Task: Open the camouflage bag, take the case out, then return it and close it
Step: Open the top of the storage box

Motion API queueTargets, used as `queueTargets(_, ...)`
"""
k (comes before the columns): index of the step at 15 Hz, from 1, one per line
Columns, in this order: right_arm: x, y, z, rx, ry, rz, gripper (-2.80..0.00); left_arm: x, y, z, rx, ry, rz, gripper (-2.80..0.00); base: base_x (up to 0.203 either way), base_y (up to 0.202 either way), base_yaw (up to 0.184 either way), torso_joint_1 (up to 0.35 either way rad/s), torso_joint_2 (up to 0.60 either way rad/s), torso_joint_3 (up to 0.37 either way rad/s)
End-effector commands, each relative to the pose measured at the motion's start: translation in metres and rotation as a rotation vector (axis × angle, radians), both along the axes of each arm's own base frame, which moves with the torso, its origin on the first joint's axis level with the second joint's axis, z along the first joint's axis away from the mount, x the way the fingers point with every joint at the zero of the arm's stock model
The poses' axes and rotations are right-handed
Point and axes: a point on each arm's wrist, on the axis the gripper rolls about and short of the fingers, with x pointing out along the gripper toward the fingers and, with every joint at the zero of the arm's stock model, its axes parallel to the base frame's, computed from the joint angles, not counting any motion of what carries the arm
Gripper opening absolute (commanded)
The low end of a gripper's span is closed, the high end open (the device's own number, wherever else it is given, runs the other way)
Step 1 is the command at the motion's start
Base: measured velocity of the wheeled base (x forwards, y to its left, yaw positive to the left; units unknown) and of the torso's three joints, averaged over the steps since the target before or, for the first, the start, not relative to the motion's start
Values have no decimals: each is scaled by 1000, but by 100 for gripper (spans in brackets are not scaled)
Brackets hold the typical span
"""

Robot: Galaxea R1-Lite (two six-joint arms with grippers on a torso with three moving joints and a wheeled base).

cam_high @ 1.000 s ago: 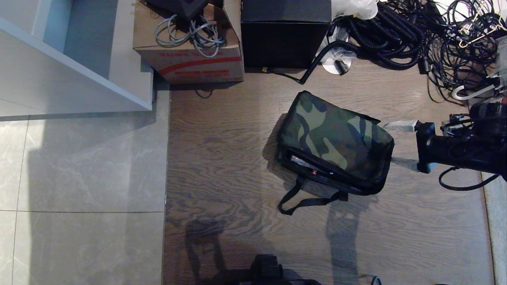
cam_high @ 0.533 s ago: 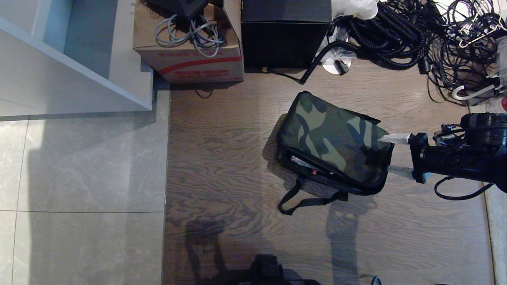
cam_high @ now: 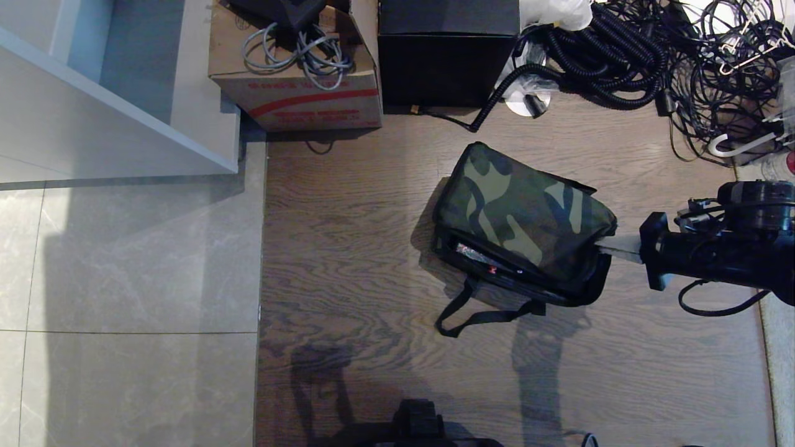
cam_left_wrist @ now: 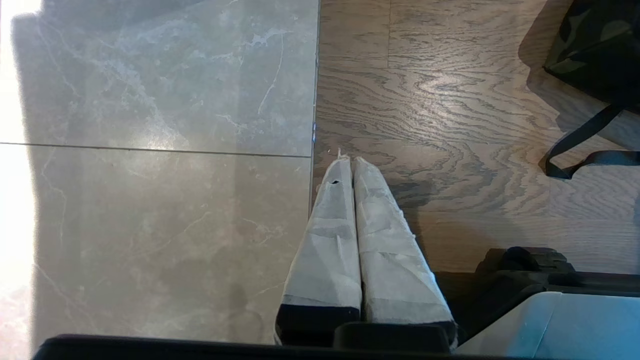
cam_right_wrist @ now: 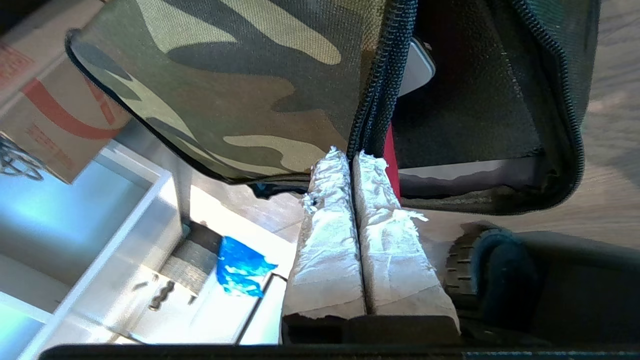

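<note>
The camouflage bag (cam_high: 522,217) lies on the wood floor, its zipper open along the near side and its black strap (cam_high: 478,313) trailing toward me. Through the gap a pale, red-edged thing (cam_high: 478,257) shows inside, likely the case (cam_right_wrist: 419,70). My right gripper (cam_high: 605,249) reaches in from the right and is shut on the bag's lid at the zipper edge (cam_right_wrist: 372,115). In the right wrist view its taped fingertips (cam_right_wrist: 332,162) pinch the black zipper tape, with the bag (cam_right_wrist: 240,85) gaping beside them. My left gripper (cam_left_wrist: 348,160) is parked, shut and empty, over the tile-wood seam.
Beyond the bag stand a cardboard carton (cam_high: 298,93) holding grey cables and a black box (cam_high: 444,56). A tangle of black cords (cam_high: 652,56) fills the far right. A white shelf unit (cam_high: 112,99) stands at the far left over grey tile (cam_high: 130,279).
My right gripper has moved left to the bag's right end and closed on its lid edge. That corner of the bag is not yet lifted.
</note>
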Motion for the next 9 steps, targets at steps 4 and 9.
queueTargets(4, 3, -1, -3, 2, 4, 3, -280, 0, 0, 0, -1, 0, 0, -280, 0, 0, 0, 0, 0, 0)
queueTargets(9, 9, -3, 19, -35, -83, 1, -280, 0, 0, 0, -1, 0, 0, -280, 0, 0, 0, 0, 0, 0)
